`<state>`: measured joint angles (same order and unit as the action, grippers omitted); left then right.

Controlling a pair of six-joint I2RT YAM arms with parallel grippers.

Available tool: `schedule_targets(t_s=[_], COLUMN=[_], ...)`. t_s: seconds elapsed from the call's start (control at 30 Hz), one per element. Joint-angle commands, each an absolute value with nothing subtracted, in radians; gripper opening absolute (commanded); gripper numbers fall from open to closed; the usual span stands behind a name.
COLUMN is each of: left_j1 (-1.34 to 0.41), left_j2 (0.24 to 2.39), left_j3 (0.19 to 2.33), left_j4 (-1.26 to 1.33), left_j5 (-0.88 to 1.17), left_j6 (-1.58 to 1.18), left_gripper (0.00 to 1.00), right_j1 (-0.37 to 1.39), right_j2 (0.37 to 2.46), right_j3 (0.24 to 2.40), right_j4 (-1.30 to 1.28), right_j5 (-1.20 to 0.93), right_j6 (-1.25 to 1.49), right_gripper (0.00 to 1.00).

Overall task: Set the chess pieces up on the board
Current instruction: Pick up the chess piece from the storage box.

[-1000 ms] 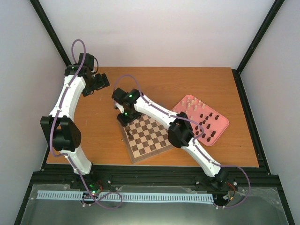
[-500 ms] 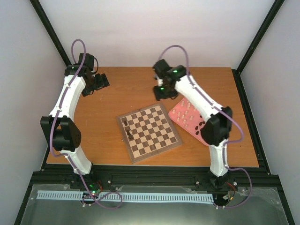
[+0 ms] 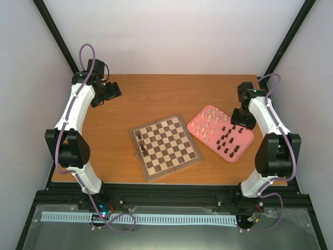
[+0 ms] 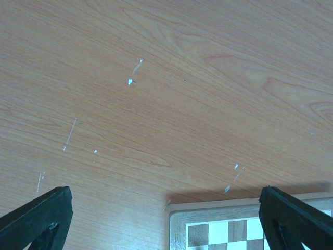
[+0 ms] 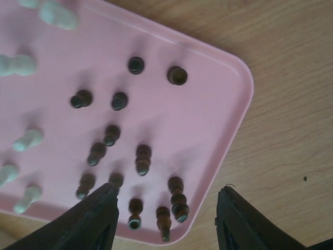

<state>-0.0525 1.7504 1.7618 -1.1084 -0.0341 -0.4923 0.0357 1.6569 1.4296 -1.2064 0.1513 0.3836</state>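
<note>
The board (image 3: 171, 156) lies mid-table, and two dark brown pieces (image 3: 142, 148) stand near its left edge. The other chess pieces stand on a pink tray (image 3: 249, 137) to its right, the cream ones (image 3: 209, 117) at the far end and the dark ones (image 3: 229, 141) nearer. My right gripper (image 3: 241, 117) hovers open over the tray's far right side. In the right wrist view it (image 5: 167, 188) is above several dark pieces (image 5: 142, 158), holding nothing. My left gripper (image 3: 107, 92) is open and empty over bare table at the far left. The left wrist view shows it (image 4: 165, 192) just past a board corner (image 4: 179, 224).
The wooden table (image 3: 156, 94) ends at black frame rails on the left and right. In the right wrist view the tray's rim (image 5: 244, 112) lies near bare wood (image 5: 291, 146). Cream pieces (image 5: 28, 139) stand at the tray's left side.
My right arm has swung from the board's far left corner, across the back of the table, to above the pink tray. The left arm has not moved.
</note>
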Motion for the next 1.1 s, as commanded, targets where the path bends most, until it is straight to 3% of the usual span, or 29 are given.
schedule_targets(t_s=[0.0,0.5,1.07], left_j1=[-0.056,-0.057,-0.057], left_j2=[1.764,1.765,1.776], left_j3=[1.787,1.786,1.793], left_j4=[-1.118,-1.124,-1.129], left_j5=[-0.030,-0.056,-0.061], left_j6=[-0.479,-0.474,-0.472], left_gripper=[1.00,1.00,1.00], right_j1=[-0.020,-0.137,-0.159], right_j2=[1.666,1.865,1.927], right_j3=[1.365,1.400,1.395], right_j4=[-1.128,-1.018,-0.958], right_j5=[0.137,0.059,0.056], right_j6=[0.401,0.337,0.322], right_gripper=[0.52,0.45,0.39])
